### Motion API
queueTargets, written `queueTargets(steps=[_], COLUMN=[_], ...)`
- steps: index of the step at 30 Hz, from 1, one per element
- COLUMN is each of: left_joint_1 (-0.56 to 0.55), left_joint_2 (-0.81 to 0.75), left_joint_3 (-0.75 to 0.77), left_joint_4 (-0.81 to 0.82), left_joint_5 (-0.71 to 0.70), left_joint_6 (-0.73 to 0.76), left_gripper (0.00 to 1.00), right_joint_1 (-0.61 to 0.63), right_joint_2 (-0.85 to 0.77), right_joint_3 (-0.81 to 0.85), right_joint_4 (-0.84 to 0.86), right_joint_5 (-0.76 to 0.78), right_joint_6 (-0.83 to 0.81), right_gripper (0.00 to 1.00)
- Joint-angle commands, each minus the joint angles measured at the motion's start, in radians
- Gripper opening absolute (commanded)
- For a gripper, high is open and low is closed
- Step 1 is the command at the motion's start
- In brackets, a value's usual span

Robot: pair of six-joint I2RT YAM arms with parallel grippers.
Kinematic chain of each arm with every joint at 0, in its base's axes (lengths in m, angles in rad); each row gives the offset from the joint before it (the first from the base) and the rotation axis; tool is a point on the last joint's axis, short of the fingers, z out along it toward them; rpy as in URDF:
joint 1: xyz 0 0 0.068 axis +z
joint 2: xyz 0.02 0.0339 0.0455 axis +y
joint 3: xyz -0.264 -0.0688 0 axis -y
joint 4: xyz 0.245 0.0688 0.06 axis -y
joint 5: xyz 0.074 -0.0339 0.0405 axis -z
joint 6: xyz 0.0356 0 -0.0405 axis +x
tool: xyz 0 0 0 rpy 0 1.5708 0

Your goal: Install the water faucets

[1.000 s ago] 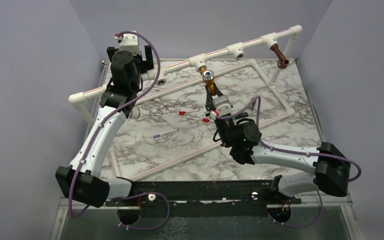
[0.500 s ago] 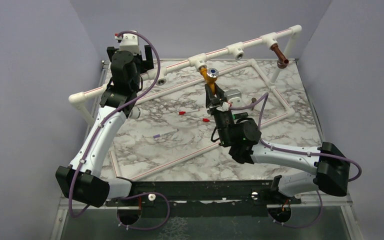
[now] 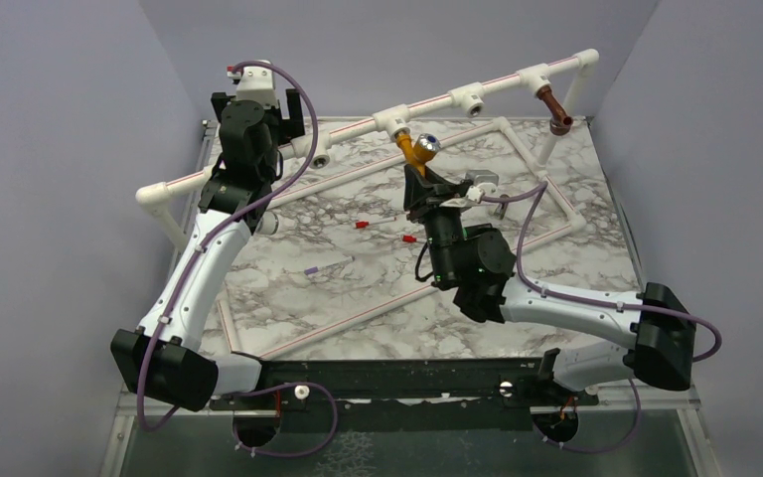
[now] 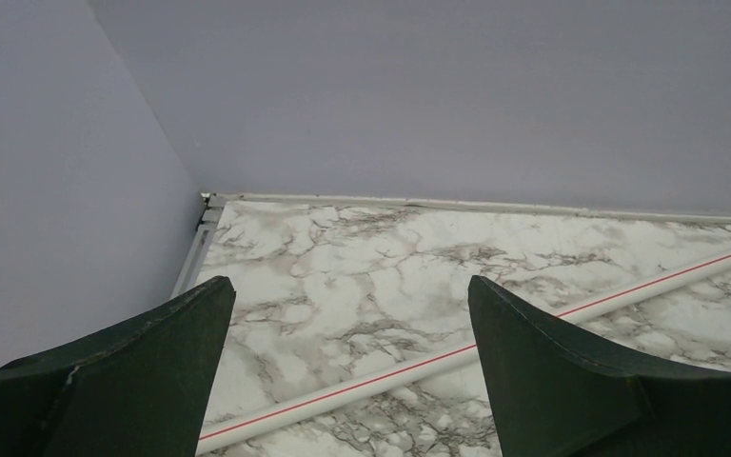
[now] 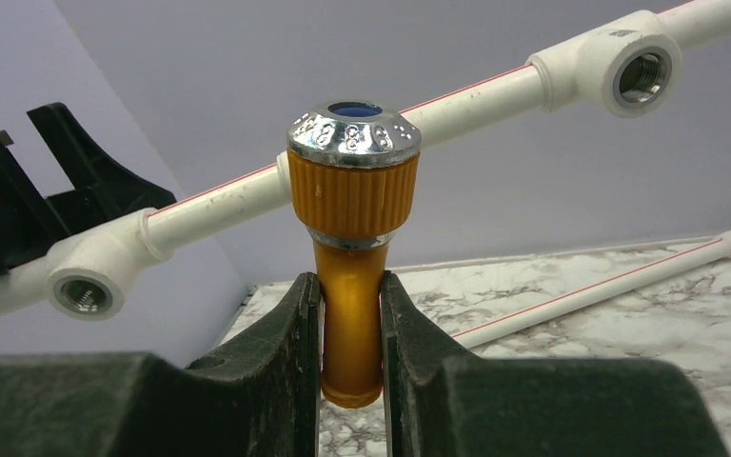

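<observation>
At about ten o'clock on the grey-veined marble table [image 3: 288, 298], the left arm's dark two-finger claw [image 4: 349, 290] hangs wide open with nothing between its fingers. It looks past a thin white red-striped pipe [image 4: 457, 352] toward the back wall. Just to its right, on the raised white plastic pipe rail [image 3: 353, 129], sits an empty white tee fitting [image 3: 318, 154], its threaded socket bare.

Near twelve o'clock is the step in hand. The orange-yellow plastic faucet with ribbed knob and silvery round cap [image 5: 352, 190] slants down from the middle tee [image 3: 394, 121], its upper end touching that fitting. How deep the thread has bitten cannot be told. The right arm's claw [image 5: 351, 286] is closed tight on the smooth stem just under the knob, one finger on either side.

Doing this well likely means turning the wrist about the stem's own line, so the thread runs true and does not cross. Side push would bend the light rail, so the force should be mostly twist, with slight pressure toward the socket. The stem looks slippery. When the wrist runs out of travel, loosen, swing back and clamp at the same height.

At one o'clock another tee [image 3: 469, 102] waits empty, and at two o'clock the dark brown faucet [image 3: 554, 107] already hangs from the end tee [image 3: 536, 79].
</observation>
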Motion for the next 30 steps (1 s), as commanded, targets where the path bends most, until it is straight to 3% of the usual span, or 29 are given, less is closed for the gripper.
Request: queueTargets(steps=[1,30], left_joint_1=[-0.026,-0.039], left_joint_2=[0.02,0.011], left_joint_3=[-0.045,-0.046], left_joint_4=[-0.139,-0.139], left_joint_5=[0.053,0.061], left_joint_6=[-0.028,-0.035], left_gripper=[0.94,0.94], right_joint_1=[-0.012,-0.083], right_joint_2=[0.002,-0.105], right_joint_3=[0.049,0.058], right_joint_4=[-0.107,-0.51], right_joint_5=[0.026,0.059], right_joint_6=[0.214,1.096], right_gripper=[0.01,0.01])
